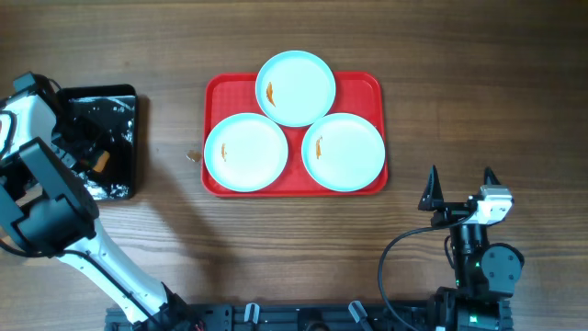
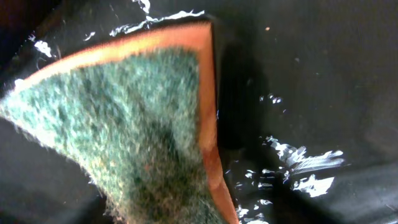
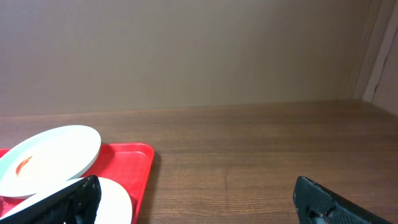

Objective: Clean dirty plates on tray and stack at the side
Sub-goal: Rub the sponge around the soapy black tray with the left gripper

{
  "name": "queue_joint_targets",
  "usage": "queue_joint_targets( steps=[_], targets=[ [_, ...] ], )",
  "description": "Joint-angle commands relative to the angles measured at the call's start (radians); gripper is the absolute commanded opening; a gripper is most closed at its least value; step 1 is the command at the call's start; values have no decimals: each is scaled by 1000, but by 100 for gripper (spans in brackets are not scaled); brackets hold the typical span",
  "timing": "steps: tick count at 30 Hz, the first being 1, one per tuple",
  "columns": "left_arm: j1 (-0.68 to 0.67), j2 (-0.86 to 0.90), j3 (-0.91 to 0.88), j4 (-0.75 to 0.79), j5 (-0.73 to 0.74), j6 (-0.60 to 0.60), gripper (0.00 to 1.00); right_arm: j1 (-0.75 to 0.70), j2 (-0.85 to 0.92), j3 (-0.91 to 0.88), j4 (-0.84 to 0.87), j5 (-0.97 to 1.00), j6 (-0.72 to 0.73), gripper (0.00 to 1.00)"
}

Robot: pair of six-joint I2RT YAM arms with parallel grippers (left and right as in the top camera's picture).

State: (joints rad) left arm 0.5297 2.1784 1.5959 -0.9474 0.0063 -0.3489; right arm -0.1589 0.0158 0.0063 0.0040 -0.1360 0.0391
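Observation:
Three pale blue-white plates lie on the red tray (image 1: 364, 88): one at the back (image 1: 295, 87), one front left (image 1: 245, 152), one front right (image 1: 343, 151). Each carries a small orange smear. My left gripper (image 1: 92, 153) is down in the black tray (image 1: 126, 96) at the far left, at a green scouring sponge (image 2: 124, 124) with an orange edge. The sponge fills much of the left wrist view and hides the fingers, so a grip cannot be made out. My right gripper (image 1: 459, 176) stands open and empty, near the front right of the red tray.
The black tray (image 2: 311, 74) is wet, with white glints on its floor. A small crumb (image 1: 193, 156) lies on the wooden table left of the red tray. From the right wrist, the tray's corner (image 3: 134, 158) and two plates (image 3: 50, 158) (image 3: 115, 199) show at left.

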Motion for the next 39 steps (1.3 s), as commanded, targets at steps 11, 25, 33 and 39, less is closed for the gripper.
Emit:
queue_joint_targets(
  steps=[11,25,33,39],
  targets=[
    [-1,19,-14,152,-87,1,80,-3,-5,-1,3,6,-13,100],
    [-1,19,-14,63,-67,1,100,-2,-5,-1,3,6,-13,100],
    [-2,19,-14,-29,53,1,55,-2,-5,-1,3,6,-13,99],
    [-2,19,-14,-45,53,1,4,-3,-5,-1,3,6,-13,100]
  ],
)
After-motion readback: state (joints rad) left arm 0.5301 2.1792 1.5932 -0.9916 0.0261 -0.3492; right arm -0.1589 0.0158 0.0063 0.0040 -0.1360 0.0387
